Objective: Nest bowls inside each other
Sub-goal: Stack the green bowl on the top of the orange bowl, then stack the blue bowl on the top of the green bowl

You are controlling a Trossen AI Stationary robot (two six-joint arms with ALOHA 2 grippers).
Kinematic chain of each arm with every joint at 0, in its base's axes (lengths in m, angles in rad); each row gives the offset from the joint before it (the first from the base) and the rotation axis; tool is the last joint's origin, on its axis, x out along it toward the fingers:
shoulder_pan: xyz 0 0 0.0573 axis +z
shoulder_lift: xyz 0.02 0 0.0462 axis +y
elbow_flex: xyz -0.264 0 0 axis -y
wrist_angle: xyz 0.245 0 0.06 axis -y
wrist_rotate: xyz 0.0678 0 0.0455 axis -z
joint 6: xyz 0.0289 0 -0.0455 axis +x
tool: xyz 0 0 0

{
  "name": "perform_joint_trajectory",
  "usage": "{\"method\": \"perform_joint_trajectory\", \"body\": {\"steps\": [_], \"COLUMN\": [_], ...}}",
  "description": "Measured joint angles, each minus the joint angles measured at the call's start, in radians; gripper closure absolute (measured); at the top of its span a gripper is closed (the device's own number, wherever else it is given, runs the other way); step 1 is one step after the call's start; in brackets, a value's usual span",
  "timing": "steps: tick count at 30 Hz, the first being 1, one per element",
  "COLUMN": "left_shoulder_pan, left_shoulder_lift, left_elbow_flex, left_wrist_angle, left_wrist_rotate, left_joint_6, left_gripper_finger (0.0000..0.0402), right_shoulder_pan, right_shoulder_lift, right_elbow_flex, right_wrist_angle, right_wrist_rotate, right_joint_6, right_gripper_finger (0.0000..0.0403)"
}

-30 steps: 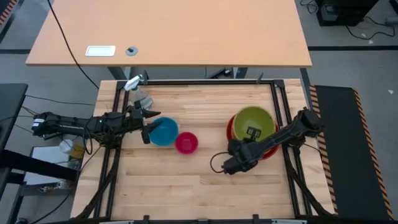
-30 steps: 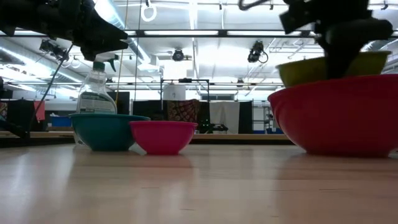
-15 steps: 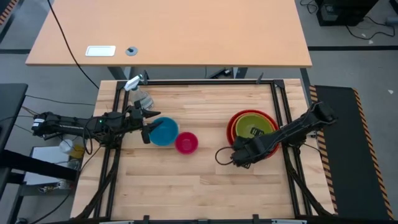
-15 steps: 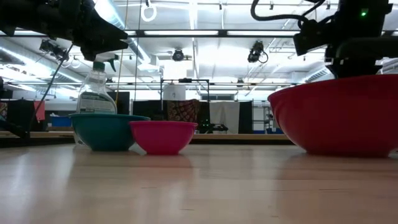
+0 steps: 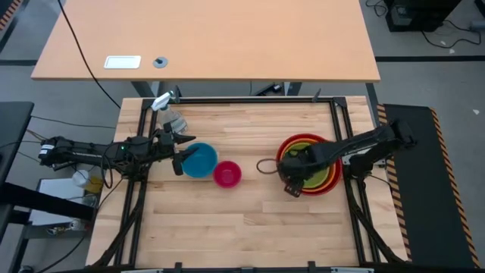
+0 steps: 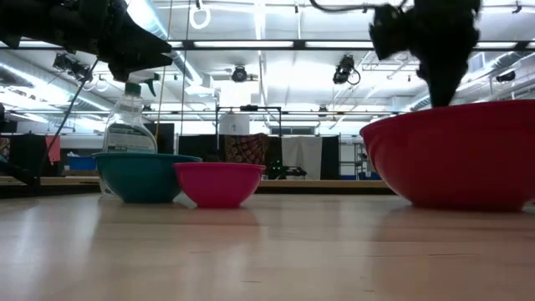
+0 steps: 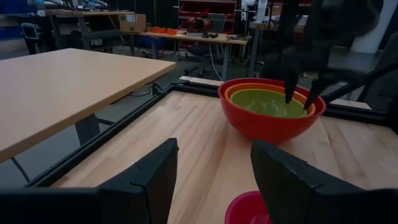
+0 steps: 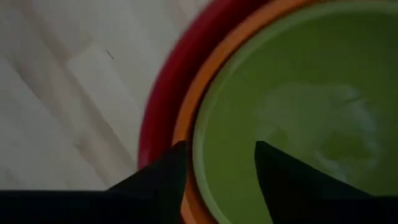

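The red bowl (image 5: 309, 164) stands on the table's right half, with the orange bowl (image 7: 239, 91) and the green bowl (image 7: 268, 102) nested in it. My right gripper (image 8: 217, 180) hangs open over the stack's near left side, pointing down. One of its fingers stands over the orange rim and the other over the green bowl's inside. On the left half, the blue bowl (image 5: 198, 160) and the pink bowl (image 5: 227, 174) rest side by side on their bases. My left gripper (image 5: 179, 155) is open and level above the blue bowl's left rim.
A clear spray bottle (image 5: 168, 110) stands at the far left, behind the blue bowl. A black frame rail (image 5: 250, 100) runs round the tabletop. Bare wood (image 5: 250, 220) spreads across the middle and near side. A lighter desk (image 5: 212, 38) stands beyond the far edge.
The green bowl, held tilted above the red bowl a second ago, has dropped into the orange bowl and sits level. My right gripper has let go of it. The gripper has tipped to point down.
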Motion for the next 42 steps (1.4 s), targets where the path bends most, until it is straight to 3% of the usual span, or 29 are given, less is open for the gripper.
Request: {"method": "perform_joint_trajectory", "body": {"steps": [7,15,20,26,30,36,42], "left_shoulder_pan": [0.000,0.001,0.001,0.000,0.000,-0.018,-0.065], "left_shoulder_lift": [0.000,0.000,0.000,0.000,0.000,0.000,0.000], "left_elbow_flex": [0.000,0.000,0.022,0.158,0.196,0.197,0.197], "left_wrist_angle": [-0.016,-0.039,-0.105,-0.523,-0.694,-0.748,-0.696], "left_wrist_rotate": [0.000,0.000,0.000,0.001,0.004,0.215,0.203], "left_joint_6": [-0.016,-0.043,-0.058,-0.171,-0.288,-0.314,-0.345], "left_gripper_finger": [0.0194,0.0194,0.0194,0.0194,0.0194,0.0194,0.0194], "right_shoulder_pan": [-0.016,-0.039,-0.050,-0.051,-0.076,-0.107,-0.114], "right_shoulder_lift": [0.044,0.282,0.451,0.628,0.720,0.844,0.933], "right_elbow_flex": [0.184,0.344,0.484,0.649,0.721,0.819,0.889], "right_wrist_angle": [-0.009,0.262,0.490,0.589,0.677,0.725,0.719], "right_wrist_rotate": [0.137,0.238,0.238,0.210,0.146,0.098,0.080], "right_joint_6": [-0.115,-0.407,-0.653,-0.852,-0.911,-0.993,-1.035], "right_gripper_finger": [0.0200,0.0203,0.0204,0.0205,0.0210,0.0219,0.0222]}}
